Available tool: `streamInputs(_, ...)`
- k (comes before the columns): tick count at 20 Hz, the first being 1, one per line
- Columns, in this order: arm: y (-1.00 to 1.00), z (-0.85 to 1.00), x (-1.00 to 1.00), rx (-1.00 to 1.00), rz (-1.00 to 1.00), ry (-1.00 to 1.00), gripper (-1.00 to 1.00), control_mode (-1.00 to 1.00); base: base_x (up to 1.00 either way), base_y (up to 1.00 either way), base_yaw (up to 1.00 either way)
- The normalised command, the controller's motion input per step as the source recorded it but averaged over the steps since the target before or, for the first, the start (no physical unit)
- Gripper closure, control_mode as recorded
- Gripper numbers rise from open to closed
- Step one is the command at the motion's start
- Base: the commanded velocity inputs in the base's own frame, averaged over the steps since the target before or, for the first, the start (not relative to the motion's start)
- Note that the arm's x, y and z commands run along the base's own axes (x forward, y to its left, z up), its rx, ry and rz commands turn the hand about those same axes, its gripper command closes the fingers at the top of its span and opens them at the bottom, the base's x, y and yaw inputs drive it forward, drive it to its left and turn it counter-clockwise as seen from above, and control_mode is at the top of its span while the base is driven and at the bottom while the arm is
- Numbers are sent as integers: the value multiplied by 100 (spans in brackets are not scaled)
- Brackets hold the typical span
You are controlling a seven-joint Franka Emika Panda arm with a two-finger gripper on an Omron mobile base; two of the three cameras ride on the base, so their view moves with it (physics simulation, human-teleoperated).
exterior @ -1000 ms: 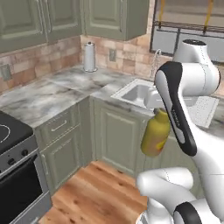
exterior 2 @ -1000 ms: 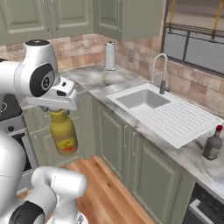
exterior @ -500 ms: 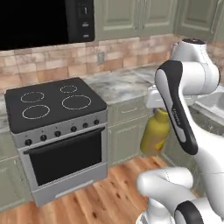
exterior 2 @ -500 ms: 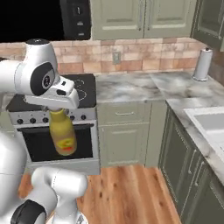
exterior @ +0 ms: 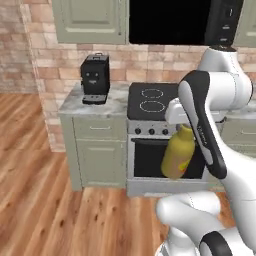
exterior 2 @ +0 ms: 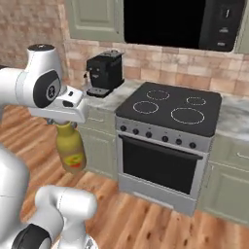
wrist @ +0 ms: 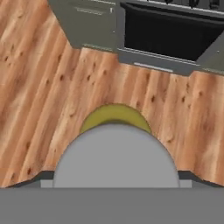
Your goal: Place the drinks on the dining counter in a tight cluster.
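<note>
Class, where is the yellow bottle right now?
The yellow bottle hangs from the tool above the wooden floor, in front of the oven.

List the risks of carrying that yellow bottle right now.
The tall yellow bottle with grey cap hangs from the gripper by its neck alone, over bare wooden floor; a swing could loosen it, and a drop would fall far. It also hangs near the grey-green cabinet and black stove, so turning could clip them.

The gripper (exterior 2: 64, 122) holds the yellow bottle (exterior 2: 71, 150) beside the stove (exterior 2: 168, 141).
</note>
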Motion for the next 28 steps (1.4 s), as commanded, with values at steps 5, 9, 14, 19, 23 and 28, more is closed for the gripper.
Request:
streamInputs(5, 0, 0, 0, 0, 0, 0, 100, 100, -4, 63, 96)
streamInputs(9, 0, 0, 0, 0, 0, 0, 100, 100, -1, 62, 97)
streamInputs(14, 0, 0, 0, 0, 0, 0, 100, 100, 0, 55, 99)
streamInputs(19, 0, 0, 0, 0, 0, 0, 100, 100, 33, 4, 48)
streamInputs(23, 0, 0, 0, 0, 0, 0, 100, 100, 93, 0, 1)
streamInputs(28, 0, 0, 0, 0, 0, 0, 100, 100, 100, 0, 0)
